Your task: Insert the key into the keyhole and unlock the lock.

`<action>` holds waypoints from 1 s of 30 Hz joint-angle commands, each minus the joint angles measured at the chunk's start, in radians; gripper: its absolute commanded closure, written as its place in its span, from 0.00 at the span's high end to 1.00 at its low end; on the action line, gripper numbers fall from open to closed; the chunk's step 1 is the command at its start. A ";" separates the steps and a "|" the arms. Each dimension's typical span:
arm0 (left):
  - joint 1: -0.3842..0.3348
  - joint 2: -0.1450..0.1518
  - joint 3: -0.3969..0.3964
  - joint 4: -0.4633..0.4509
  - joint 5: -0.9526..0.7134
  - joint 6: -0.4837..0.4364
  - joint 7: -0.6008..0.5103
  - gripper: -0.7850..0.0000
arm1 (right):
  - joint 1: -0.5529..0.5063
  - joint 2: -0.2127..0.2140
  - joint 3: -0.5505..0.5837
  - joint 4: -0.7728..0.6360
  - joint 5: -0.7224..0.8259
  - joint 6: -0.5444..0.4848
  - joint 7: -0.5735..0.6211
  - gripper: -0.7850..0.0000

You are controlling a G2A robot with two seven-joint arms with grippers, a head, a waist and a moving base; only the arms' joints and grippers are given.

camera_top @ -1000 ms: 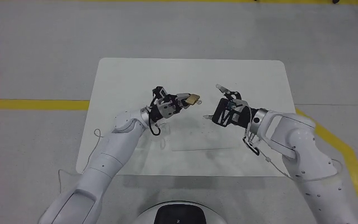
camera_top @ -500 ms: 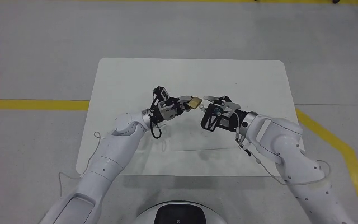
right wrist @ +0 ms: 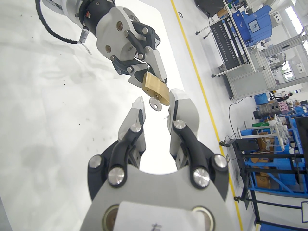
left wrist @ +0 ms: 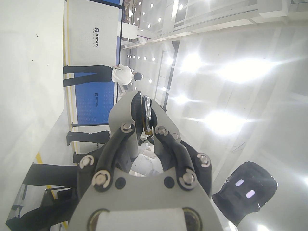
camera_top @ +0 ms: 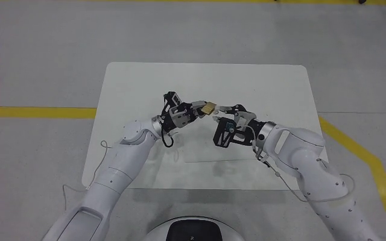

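A brass padlock (right wrist: 155,88) hangs above the white table (camera_top: 271,84), and my left gripper (right wrist: 150,78) is shut on it. In the left wrist view the padlock (left wrist: 146,115) shows edge-on between the left gripper's (left wrist: 144,106) fingers. A silver key (right wrist: 155,103) sticks out of the padlock's keyhole. My right gripper (right wrist: 157,100) stands open, one fingertip on each side of the key's round head; I cannot tell whether they touch it. From the top, the padlock (camera_top: 208,108) sits between the left gripper (camera_top: 202,108) and the right gripper (camera_top: 217,114).
Both arms meet over the middle of the table. A yellow floor line (camera_top: 48,112) runs past the table's sides. Racks and blue equipment (right wrist: 252,25) stand beyond the table's far edge.
My right gripper has moved slightly left, from near the padlock to right at it, its fingers now flanking the key. The left gripper with the padlock has hardly moved.
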 commanded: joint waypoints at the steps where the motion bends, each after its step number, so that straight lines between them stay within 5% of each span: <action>1: -0.001 0.000 0.000 -0.001 0.009 -0.005 0.003 0.00 | 0.001 -0.001 -0.003 0.002 -0.011 -0.002 -0.003 0.31; 7: -0.001 0.000 0.000 -0.005 0.026 -0.015 0.012 0.00 | 0.015 -0.006 -0.020 0.016 -0.030 -0.006 -0.001 0.23; 11: -0.001 0.000 -0.001 -0.006 0.025 -0.017 0.010 0.00 | 0.026 -0.011 -0.031 0.029 -0.028 -0.004 0.009 0.00; 19: 0.000 0.000 -0.004 -0.009 0.039 -0.035 0.013 0.00 | 0.027 -0.017 -0.020 0.056 0.055 -0.010 0.006 0.00; 30: 0.014 0.003 -0.016 -0.029 0.063 -0.086 0.010 0.00 | 0.043 -0.030 0.024 0.193 0.548 -0.025 0.045 0.00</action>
